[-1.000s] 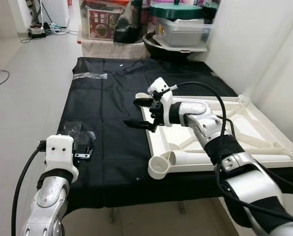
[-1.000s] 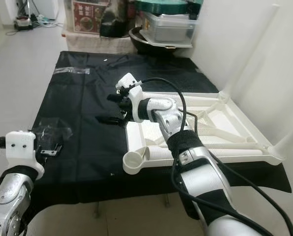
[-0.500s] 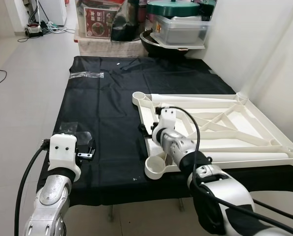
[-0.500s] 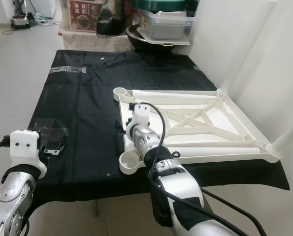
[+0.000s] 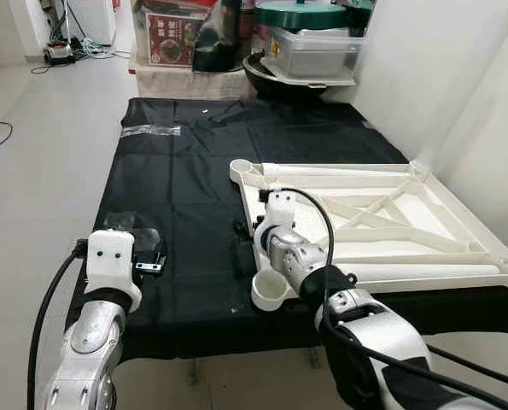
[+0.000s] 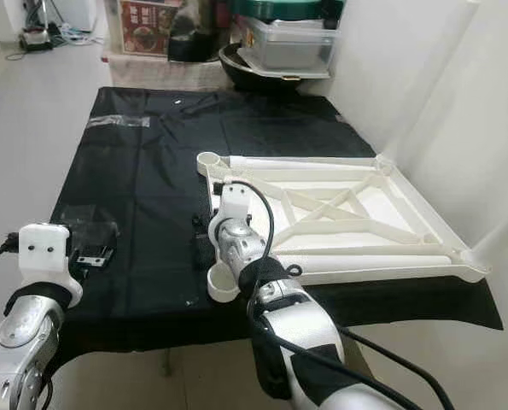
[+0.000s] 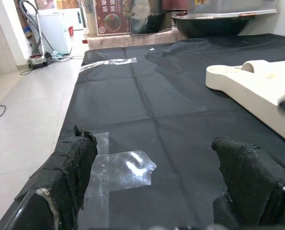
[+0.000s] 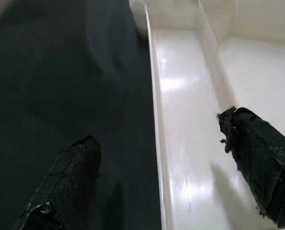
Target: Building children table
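Black cloth (image 5: 185,171) covers a table, upturned white tabletop (image 5: 382,222) along its right edge, right gripper (image 8: 156,182) spread astride its rim, probably for grabbing; left gripper (image 7: 156,182) open, idle.

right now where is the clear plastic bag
In the left eye view the clear plastic bag lies on the left side of the black cloth, just ahead of the left hand, apart from the white tabletop.

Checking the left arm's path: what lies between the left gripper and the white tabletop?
Only black cloth. In the left wrist view, the left gripper faces the upside-down tabletop across bare cloth; a clear plastic bag lies just before its fingers.
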You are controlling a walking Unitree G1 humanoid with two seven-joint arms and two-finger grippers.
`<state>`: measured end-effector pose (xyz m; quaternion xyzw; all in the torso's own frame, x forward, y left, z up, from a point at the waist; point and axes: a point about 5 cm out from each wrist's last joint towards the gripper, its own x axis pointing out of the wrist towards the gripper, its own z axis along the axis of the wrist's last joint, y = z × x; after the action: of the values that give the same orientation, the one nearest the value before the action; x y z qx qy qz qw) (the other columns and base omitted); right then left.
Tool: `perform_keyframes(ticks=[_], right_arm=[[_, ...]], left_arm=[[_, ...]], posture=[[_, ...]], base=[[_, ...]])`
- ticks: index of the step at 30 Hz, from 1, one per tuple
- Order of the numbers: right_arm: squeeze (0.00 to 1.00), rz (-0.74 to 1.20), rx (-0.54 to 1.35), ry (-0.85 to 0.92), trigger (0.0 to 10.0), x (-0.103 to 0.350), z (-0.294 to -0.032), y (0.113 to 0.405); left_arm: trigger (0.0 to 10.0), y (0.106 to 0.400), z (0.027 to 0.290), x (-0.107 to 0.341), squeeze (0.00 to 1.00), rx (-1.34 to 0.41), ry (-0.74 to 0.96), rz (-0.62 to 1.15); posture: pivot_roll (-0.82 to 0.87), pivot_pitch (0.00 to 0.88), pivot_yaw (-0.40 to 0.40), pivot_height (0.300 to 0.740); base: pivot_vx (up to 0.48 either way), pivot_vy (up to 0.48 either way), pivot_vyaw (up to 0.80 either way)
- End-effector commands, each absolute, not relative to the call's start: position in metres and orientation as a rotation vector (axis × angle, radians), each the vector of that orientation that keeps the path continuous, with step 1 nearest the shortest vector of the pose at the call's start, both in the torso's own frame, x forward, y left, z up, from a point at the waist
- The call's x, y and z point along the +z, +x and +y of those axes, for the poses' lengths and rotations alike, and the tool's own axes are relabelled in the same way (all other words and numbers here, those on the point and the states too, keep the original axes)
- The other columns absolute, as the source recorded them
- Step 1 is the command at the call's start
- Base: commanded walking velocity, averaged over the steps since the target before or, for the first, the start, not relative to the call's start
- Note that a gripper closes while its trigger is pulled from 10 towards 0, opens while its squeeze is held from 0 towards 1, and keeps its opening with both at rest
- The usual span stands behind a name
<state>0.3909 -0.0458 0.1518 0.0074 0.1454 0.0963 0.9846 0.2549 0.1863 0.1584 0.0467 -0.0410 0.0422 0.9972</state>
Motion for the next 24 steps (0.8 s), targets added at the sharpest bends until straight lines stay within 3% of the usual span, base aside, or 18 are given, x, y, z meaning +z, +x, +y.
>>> perform_keyframes(ticks=[1, 5, 6, 10, 17, 18, 19, 20, 24], right_arm=[[0.00, 0.263, 0.230, -0.022, 10.0, 0.155, -0.035, 0.389], [0.00, 0.293, 0.237, -0.026, 10.0, 0.150, -0.033, 0.387], [0.00, 0.428, 0.235, 0.001, 10.0, 0.125, -0.035, 0.378], [0.00, 0.591, 0.188, 0.071, 10.0, 0.098, -0.043, 0.367], [0.00, 0.641, 0.133, 0.148, 10.0, 0.091, -0.053, 0.366], [0.00, 0.649, 0.137, 0.168, 3.5, 0.091, -0.052, 0.366], [0.00, 0.649, 0.137, 0.168, 3.5, 0.091, -0.052, 0.366], [0.00, 0.653, 0.164, 0.182, 0.0, 0.092, -0.050, 0.365], [0.00, 0.639, 0.285, 0.108, 0.0, 0.096, -0.041, 0.365]], left_arm=[[10.0, 0.255, 0.186, 0.155, 0.00, 0.086, 0.100, -0.072], [10.0, 0.255, 0.186, 0.155, 0.00, 0.085, 0.100, -0.072], [10.0, 0.255, 0.185, 0.155, 0.00, 0.085, 0.101, -0.072], [10.0, 0.255, 0.185, 0.155, 0.00, 0.086, 0.101, -0.072], [10.0, 0.254, 0.186, 0.155, 0.00, 0.087, 0.103, -0.071], [10.0, 0.255, 0.186, 0.155, 0.00, 0.086, 0.104, -0.070], [10.0, 0.255, 0.186, 0.155, 0.00, 0.086, 0.104, -0.070], [10.0, 0.255, 0.186, 0.155, 0.00, 0.085, 0.106, -0.068], [10.0, 0.257, 0.185, 0.155, 0.00, 0.081, 0.113, -0.062]], posture=[[0.10, 0.000, -0.130, 0.740], [0.10, 0.000, -0.130, 0.740], [0.10, 0.000, -0.131, 0.740], [0.11, 0.000, -0.132, 0.740], [0.11, 0.000, -0.129, 0.740], [0.11, 0.000, -0.128, 0.740], [0.11, 0.000, -0.128, 0.740], [0.11, 0.000, -0.128, 0.740], [0.11, 0.000, -0.128, 0.740]], base=[[0.000, 0.000, 0.00], [0.000, 0.000, 0.00], [0.000, 0.000, 0.00], [0.000, 0.000, 0.00], [0.000, 0.000, 0.00], [0.000, 0.000, 0.00], [0.000, 0.000, 0.00], [0.000, 0.000, 0.00], [0.000, 0.000, 0.00]])
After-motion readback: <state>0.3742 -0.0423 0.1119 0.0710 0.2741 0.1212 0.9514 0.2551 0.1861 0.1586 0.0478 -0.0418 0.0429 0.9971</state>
